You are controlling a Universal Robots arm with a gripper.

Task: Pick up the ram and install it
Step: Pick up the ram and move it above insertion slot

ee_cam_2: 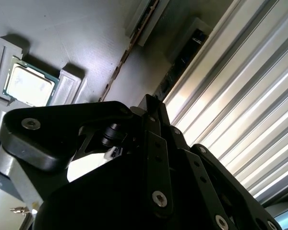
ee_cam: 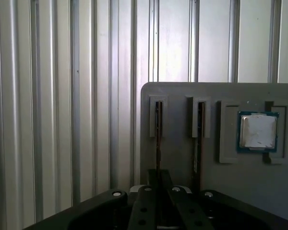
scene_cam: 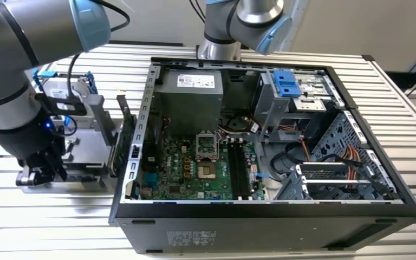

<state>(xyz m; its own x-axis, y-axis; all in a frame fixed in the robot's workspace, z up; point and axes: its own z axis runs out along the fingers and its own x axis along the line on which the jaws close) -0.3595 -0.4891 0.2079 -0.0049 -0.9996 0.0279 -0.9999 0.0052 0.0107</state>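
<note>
As you'll see in the exterior view, the gripper (scene_cam: 43, 165) hangs low over the grey tray (scene_cam: 89, 157) at that view's left, outside the computer case (scene_cam: 266, 222). It's pinched; the first wrist view shows the fingers drawn together.

The ram (ee_cam: 158, 129) sits on edge in a tray slot, the one nearest the tray's border with the ribbed surface (ee_cam: 62, 105). In the first wrist view the gripper lines up with it, right at the stick's middle. Whether it's touching or there's a gap, I can't say.

A second stick (ee_cam: 199, 132) stands on edge in the next slot over, parallel and just beside. Past that, the processor (ee_cam: 258, 130) lies flat in its own pocket, metal lid up.

Clutter you should note:
- An upright dark card (scene_cam: 123, 135) stands on the tray's case side, between the gripper and the case wall.
- A block with blue parts (scene_cam: 63, 92) sits farther back on the same stand.
- Inside the case, the board (scene_cam: 186, 173) lies flat, with long black memory slots (scene_cam: 237, 168) just beside the processor socket (scene_cam: 206, 157).
- Cables and a drive cage (scene_cam: 352, 146) crowd the case toward the exterior view's right.
- A second arm's base (scene_cam: 219, 46) stands beyond the case's far wall.
</note>
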